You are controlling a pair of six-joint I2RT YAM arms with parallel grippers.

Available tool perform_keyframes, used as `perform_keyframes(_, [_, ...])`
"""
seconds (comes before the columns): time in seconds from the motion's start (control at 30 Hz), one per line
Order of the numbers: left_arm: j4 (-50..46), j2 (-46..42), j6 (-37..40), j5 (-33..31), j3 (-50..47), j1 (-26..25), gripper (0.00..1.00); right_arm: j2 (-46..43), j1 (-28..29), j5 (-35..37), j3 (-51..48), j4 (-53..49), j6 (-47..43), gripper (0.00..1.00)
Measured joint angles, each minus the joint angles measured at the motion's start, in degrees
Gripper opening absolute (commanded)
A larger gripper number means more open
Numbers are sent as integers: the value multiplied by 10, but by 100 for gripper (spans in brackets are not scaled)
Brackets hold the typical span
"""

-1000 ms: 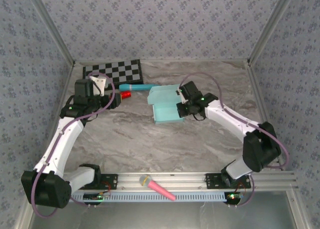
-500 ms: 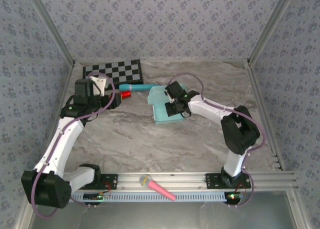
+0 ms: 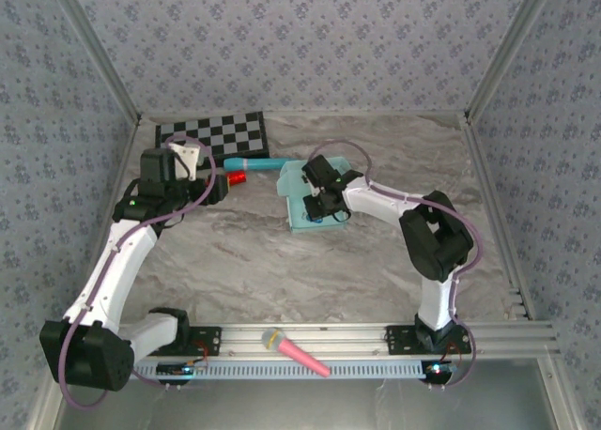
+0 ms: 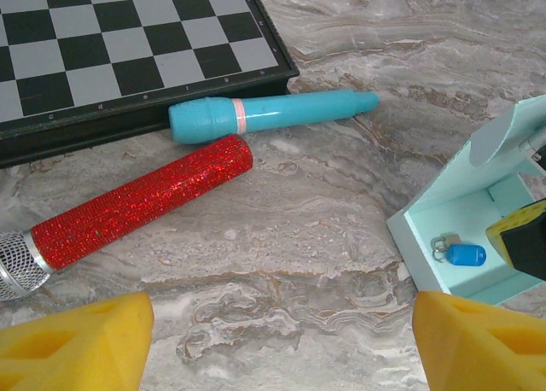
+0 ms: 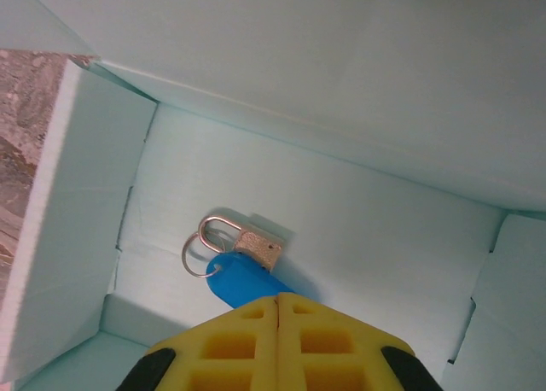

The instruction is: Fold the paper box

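Observation:
The paper box (image 3: 297, 207) is a pale aqua open box lying at the table's middle, its lid flap raised at the back. Its inside (image 5: 341, 203) holds a small padlock (image 5: 256, 243) on a ring with a blue key tag (image 5: 243, 280). My right gripper (image 5: 278, 301) is inside the box, its yellow fingers pressed shut just above the tag; from above the right gripper (image 3: 324, 203) sits over the box's right part. My left gripper (image 4: 281, 340) hangs open over bare marble left of the box (image 4: 465, 216), nothing between its fingers.
A checkerboard (image 3: 213, 134) lies at the back left. In front of it are a teal marker pen (image 4: 273, 113) and a red glitter microphone (image 4: 141, 203). A pink microphone (image 3: 296, 352) rests on the front rail. Patterned walls close in the table on three sides.
My right arm has swung left and its shut gripper has gone from the box's right edge into the box. The left arm has not moved.

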Motion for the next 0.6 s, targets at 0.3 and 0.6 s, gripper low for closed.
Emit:
perform_keyframes(0.3, [0, 6, -4, 1, 0, 0, 80, -13, 1, 1, -9, 10, 0, 11])
perform_keyframes(0.6, [-3, 29, -5, 24, 0, -14, 84, -133, -6, 18, -97, 60, 0, 16])
